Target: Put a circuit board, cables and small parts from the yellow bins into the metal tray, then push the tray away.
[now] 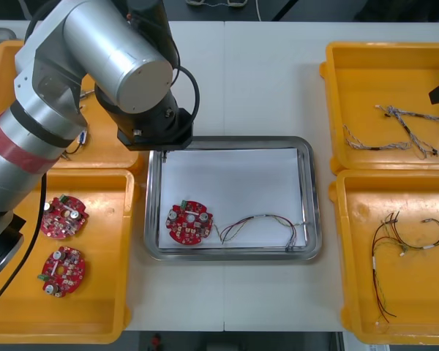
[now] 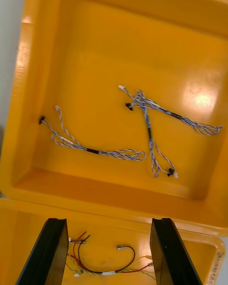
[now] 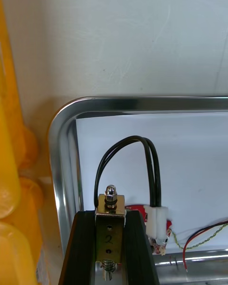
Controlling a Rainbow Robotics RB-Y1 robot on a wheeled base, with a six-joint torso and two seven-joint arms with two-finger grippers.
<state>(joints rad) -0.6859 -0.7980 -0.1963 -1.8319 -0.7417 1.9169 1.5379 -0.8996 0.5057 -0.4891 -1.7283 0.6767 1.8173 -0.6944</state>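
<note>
My left gripper [image 3: 110, 214] is shut on a small metal part [image 3: 110, 221]. A black cable [image 3: 127, 159] loops from that part to a white plug beside the fingers. The gripper hangs over the far left corner of the metal tray [image 1: 155, 219], under the left wrist [image 1: 155, 126]. A round red circuit board [image 1: 189, 221] and a red and yellow cable [image 1: 267, 225] lie on the tray's white inside. My right gripper [image 2: 109, 222] is open over the rim between the two right bins, with nothing between its fingers. Past it lie twisted blue and white cables [image 2: 152, 118].
The near left yellow bin [image 1: 102, 322] holds two more circuit boards [image 1: 64, 216]. The far right bin [image 1: 395, 58] holds blue and white cables [image 1: 395, 128]. Black and red cables [image 1: 399, 245] lie in the near right bin. The left arm covers much of the far left bin.
</note>
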